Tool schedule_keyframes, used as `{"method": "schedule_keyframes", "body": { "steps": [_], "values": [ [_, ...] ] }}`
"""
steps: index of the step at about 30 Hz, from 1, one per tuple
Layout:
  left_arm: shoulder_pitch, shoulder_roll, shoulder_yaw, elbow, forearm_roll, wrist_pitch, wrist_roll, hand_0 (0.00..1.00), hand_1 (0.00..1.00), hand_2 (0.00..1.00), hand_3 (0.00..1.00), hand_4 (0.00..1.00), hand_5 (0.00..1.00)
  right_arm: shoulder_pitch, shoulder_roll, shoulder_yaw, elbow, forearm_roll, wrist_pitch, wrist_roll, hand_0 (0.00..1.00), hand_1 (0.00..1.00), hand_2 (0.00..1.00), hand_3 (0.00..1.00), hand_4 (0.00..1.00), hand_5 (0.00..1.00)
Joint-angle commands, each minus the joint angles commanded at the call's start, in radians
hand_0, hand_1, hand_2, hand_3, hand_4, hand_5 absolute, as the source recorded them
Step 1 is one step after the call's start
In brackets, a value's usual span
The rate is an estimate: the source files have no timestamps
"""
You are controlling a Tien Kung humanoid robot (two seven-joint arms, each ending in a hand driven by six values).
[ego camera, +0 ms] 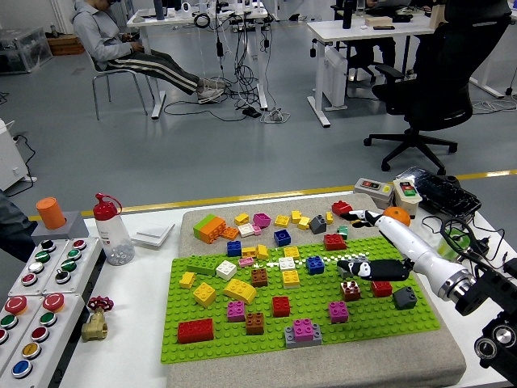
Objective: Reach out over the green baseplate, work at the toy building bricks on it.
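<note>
The green baseplate (212, 343) lies on a grey mat and carries many coloured bricks. My right hand (350, 242) reaches in from the right over the plate's right part, fingers spread and holding nothing. One finger (361, 217) points toward the red brick (341, 208) at the mat's back. The other fingers (363, 267) lie low over the plate, to the right of a blue brick (315, 264) and above a brown-and-red brick (350, 289). A dark red brick (334, 241) sits between the spread fingers. My left arm is out of view.
Loose bricks lie on the grey mat (266, 212) behind the plate. An orange ball (397, 214), a button box (373, 189) and cables (440, 194) are at the right. A button panel (36, 299), a brass valve (95, 317) and a bottle (111, 230) stand left. A dark shape (10, 226) shows at the left edge.
</note>
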State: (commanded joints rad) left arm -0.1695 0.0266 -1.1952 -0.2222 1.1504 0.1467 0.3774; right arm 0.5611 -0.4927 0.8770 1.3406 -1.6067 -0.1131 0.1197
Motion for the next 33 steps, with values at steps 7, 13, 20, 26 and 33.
{"method": "schedule_keyframes", "body": {
  "steps": [7, 13, 20, 26, 33],
  "values": [
    [-0.003, 0.002, 0.001, 0.0, -0.002, 0.0, 0.0, 0.661, 0.616, 0.627, 0.464, 0.366, 0.998, 0.016, -0.003, -0.058, -0.009, -0.209, 0.052, -0.02, 0.868, 0.817, 0.803, 0.842, 0.725, 0.289],
    [-0.006, 0.004, 0.003, 0.001, -0.006, 0.001, -0.003, 0.661, 0.616, 0.627, 0.464, 0.366, 0.998, 0.02, -0.01, -0.103, -0.01, -0.327, 0.073, -0.03, 0.868, 0.817, 0.803, 0.842, 0.725, 0.289],
    [-0.007, 0.004, 0.003, 0.001, -0.005, 0.0, -0.002, 0.661, 0.616, 0.625, 0.46, 0.365, 0.998, 0.033, -0.003, -0.142, -0.025, -0.452, 0.069, -0.049, 0.682, 0.65, 0.649, 0.73, 0.708, 0.286],
    [-0.006, 0.004, 0.003, 0.0, -0.003, -0.001, 0.0, 0.662, 0.615, 0.624, 0.458, 0.364, 0.998, 0.044, 0.011, -0.163, -0.042, -0.516, 0.058, -0.065, 0.598, 0.593, 0.6, 0.703, 0.703, 0.283],
    [-0.005, 0.004, 0.001, 0.0, 0.002, -0.001, 0.001, 0.662, 0.615, 0.624, 0.458, 0.364, 0.998, 0.054, 0.029, -0.184, -0.064, -0.565, 0.059, -0.084, 0.603, 0.548, 0.545, 0.703, 0.698, 0.28]
  ]
}}
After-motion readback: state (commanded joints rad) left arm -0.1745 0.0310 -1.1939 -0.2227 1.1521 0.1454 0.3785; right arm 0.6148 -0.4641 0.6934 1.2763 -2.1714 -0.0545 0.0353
